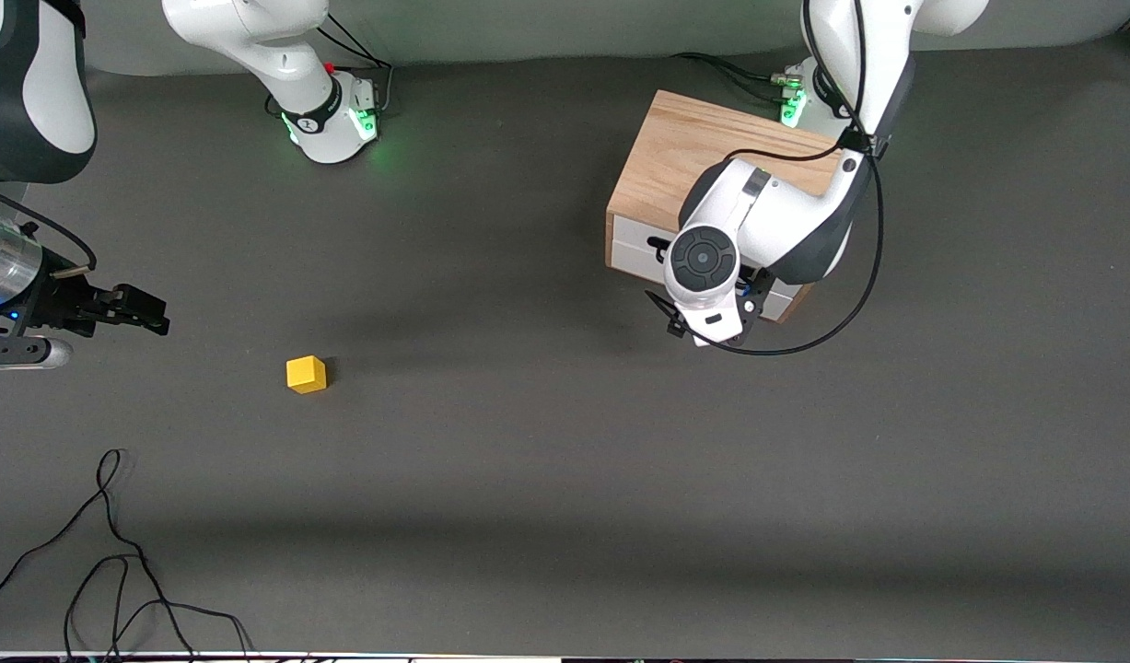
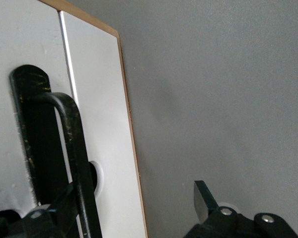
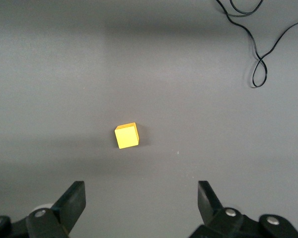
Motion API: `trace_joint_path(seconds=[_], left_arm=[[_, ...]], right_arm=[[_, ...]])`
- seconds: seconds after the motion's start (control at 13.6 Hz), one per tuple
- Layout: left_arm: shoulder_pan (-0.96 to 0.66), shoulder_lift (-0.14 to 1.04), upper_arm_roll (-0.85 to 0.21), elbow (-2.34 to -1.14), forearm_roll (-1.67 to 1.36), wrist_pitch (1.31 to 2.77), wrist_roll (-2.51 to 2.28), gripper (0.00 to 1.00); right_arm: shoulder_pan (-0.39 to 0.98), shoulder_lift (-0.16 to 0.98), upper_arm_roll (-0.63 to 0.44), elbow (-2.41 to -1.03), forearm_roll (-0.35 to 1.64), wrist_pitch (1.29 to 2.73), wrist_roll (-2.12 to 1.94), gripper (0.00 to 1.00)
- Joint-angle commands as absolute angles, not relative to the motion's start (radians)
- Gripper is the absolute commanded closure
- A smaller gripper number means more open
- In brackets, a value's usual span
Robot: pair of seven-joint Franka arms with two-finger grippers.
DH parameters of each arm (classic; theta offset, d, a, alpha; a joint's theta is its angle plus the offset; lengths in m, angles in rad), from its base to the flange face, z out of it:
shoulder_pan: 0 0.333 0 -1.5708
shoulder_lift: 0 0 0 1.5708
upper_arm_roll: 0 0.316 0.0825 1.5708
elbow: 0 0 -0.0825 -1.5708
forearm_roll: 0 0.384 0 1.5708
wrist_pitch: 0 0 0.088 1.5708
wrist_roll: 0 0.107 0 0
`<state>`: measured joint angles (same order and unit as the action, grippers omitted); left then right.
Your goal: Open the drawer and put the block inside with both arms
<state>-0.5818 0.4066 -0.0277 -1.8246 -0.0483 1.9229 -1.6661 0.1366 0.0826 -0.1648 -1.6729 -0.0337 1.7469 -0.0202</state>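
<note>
Drawer (image 1: 634, 247) shut; block (image 1: 307, 375) on grey table (image 1: 528, 479).

The small bright yellow cube (image 1: 307, 375) sits flat on the table, ahead of the right gripper's (image 3: 139, 201) spread fingers. The white-fronted drawer (image 2: 104, 134) with black wire handle (image 2: 72, 148) stands shut; the handle lies between the left gripper's fingers.

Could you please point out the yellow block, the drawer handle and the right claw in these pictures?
Block (image 1: 306, 374): front view, on its top face.
Drawer handle (image 2: 72, 144): left wrist view, on the black wire bar.
Right claw (image 3: 139, 203): right wrist view, midway between its open fingertips.
</note>
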Motion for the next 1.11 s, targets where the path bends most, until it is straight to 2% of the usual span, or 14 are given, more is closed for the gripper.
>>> trace_joint_path(seconds=[0.0,1.03], left_arm=[[-0.588,0.419,-0.023,-1.803,-0.044,1.944,-1.680,0.00],[-0.557,0.575,-0.014,-1.550,-0.044,1.945,-1.667,0.00]], right_arm=[[0.146,0.097,-0.170,-1.646,-0.034,1.743,-0.018,0.00],[0.144,0.095,-0.170,-1.644,-0.034,1.743,-0.018,0.00]])
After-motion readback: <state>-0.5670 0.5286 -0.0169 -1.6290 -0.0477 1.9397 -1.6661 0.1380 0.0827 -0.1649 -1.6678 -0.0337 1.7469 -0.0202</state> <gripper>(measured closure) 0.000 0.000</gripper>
